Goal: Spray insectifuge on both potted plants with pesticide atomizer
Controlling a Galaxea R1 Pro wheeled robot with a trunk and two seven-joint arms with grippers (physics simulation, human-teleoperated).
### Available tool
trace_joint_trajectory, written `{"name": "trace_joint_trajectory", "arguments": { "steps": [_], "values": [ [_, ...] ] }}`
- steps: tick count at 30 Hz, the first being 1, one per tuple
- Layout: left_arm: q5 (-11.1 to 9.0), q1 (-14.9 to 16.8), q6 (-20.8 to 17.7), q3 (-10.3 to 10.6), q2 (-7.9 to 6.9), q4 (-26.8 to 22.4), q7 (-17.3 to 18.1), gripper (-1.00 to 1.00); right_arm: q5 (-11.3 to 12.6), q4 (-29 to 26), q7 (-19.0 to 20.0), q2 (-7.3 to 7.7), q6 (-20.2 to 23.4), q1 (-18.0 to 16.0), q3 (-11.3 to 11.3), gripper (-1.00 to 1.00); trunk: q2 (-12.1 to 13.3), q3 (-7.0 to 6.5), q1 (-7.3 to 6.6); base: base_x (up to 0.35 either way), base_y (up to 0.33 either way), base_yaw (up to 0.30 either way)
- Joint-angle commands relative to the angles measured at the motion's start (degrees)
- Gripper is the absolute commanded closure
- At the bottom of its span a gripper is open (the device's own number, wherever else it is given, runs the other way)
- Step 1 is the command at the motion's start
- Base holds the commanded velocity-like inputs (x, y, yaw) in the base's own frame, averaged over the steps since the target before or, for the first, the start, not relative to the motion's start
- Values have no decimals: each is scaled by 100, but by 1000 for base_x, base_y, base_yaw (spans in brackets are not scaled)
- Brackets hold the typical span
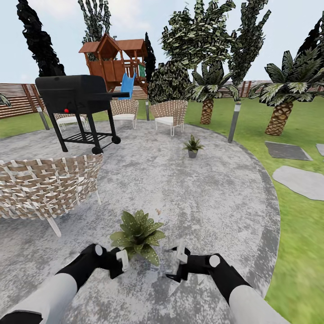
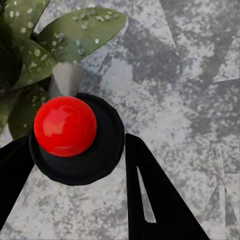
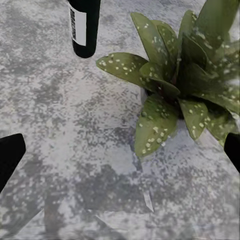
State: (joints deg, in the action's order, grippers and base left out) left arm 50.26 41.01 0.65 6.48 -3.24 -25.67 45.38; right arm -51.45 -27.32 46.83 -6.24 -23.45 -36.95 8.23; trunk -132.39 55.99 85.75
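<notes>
The near potted plant (image 1: 137, 233) stands on the round stone patio (image 1: 211, 202) of the garden, just ahead of both grippers. Pale insectifuge specks (image 3: 125, 65) dot its leaves (image 2: 80, 32). My left gripper (image 1: 118, 263) is shut on the pesticide atomizer (image 1: 122, 260). In the left wrist view the atomizer (image 2: 75, 140) shows a red knob on a black round top, right beside the leaves. Its dark body with the white band (image 3: 84, 25) appears in the right wrist view. My right gripper (image 1: 180, 264) stands open beside the plant (image 3: 190, 80). The second potted plant (image 1: 192, 146) stands farther back.
A wicker chair (image 1: 45, 186) is close on the left and a black grill (image 1: 78, 96) stands behind it. Three more wicker chairs (image 1: 168, 114) and the playhouse (image 1: 114, 58) are at the back. A grey bollard lamp (image 1: 234, 121), palms (image 1: 281, 112) and stepping stones (image 1: 299, 180) lie to the right on the lawn.
</notes>
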Motion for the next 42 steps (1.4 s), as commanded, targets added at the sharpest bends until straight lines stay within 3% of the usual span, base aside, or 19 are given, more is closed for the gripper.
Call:
{"name": "trace_joint_trajectory", "arguments": {
  "steps": [1, 2, 4, 7, 9, 10, 12, 14, 15, 16, 19, 21, 22, 24, 26, 34, 42],
  "values": [
    [-239, -70, 10, 11, 11, -9, -179, 100, -20, 6, -251, 72, -28, 2, 238, -100, -2, 5, -1, 0, 0, 0],
    [-454, -124, 15, 8, 13, -9, -271, 100, 10, 21, -454, 103, -28, 8, 410, -100, -2, 5, -1, 0, 0, 0],
    [-1171, -282, 27, 4, 1, -8, -523, 100, 70, 141, -882, 148, -46, 95, 1012, -100, -2, 5, -1, 0, 0, 0],
    [-1986, -600, 58, 3, 1, -9, -1355, 100, 89, 200, -1186, 281, -60, 235, 1915, -100, -2, 5, -1, 0, 0, 0],
    [-2448, -841, 461, 3, 24, -2, -1938, 100, 82, 196, -1647, 315, -64, 374, 2535, -100, -2, 5, -1, 0, 0, 0],
    [-2687, -927, 713, 3, 23, 27, -2138, 100, 78, 194, -1906, 341, -70, 455, 2734, -100, -2, 5, -1, 0, 0, 0],
    [-3153, -1041, 972, -9, -4, 168, -2411, 100, 75, 200, -2358, 383, -210, 639, 2910, -100, -2, 5, -1, 0, 0, 0],
    [-3679, -1213, 1165, -26, -39, 300, -2728, 100, 81, 211, -3048, 400, -558, 926, 2977, -100, -2, 5, -1, 0, 0, 0],
    [-3830, -1324, 1296, -29, -46, 329, -2900, 100, 86, 218, -3418, 402, -719, 1082, 2988, -100, -2, 5, -1, 0, 0, 0],
    [-3943, -1448, 1477, -31, -49, 373, -3214, 100, 94, 278, -3890, 403, -909, 1283, 2996, -100, -2, 5, -1, 0, 0, 0],
    [-4038, -1538, 1691, -32, 13, 573, -4135, 100, 107, 865, -4901, 404, -1419, 1518, 3005, -100, -2, 5, -1, 0, 0, 0],
    [-4093, -1547, 1716, -38, 27, 660, -4551, 100, 108, 1157, -5379, 401, -1678, 1546, 3004, -100, -2, 5, -1, 0, 0, 0],
    [-4231, -1550, 1721, -44, 29, 741, -4695, 100, 104, 1278, -5524, 398, -1746, 1553, 3002, -100, -2, 5, -1, 0, 0, 0],
    [-4706, -1551, 1736, -48, 21, 882, -4807, 100, 86, 1446, -5636, 402, -1797, 1558, 2997, -100, -2, 5, -1, 0, 0, 0],
    [-4929, -1552, 1744, -48, 22, 929, -4831, 100, 77, 1577, -5659, 403, -1802, 1559, 2993, -100, -2, 5, -1, 0, 0, 0],
    [-5059, -1552, 1754, -50, -8, 1056, -4846, 100, 74, 2337, -5675, 403, -1796, 1560, 2983, -100, -2, 5, -1, 0, 0, 0],
    [-5070, -1552, 1754, -54, -25, 1073, -4846, 100, 74, 2424, -5667, 404, -1787, 1566, 2983, -100, -2, 5, -1, 0, 0, 0]
  ]
}}
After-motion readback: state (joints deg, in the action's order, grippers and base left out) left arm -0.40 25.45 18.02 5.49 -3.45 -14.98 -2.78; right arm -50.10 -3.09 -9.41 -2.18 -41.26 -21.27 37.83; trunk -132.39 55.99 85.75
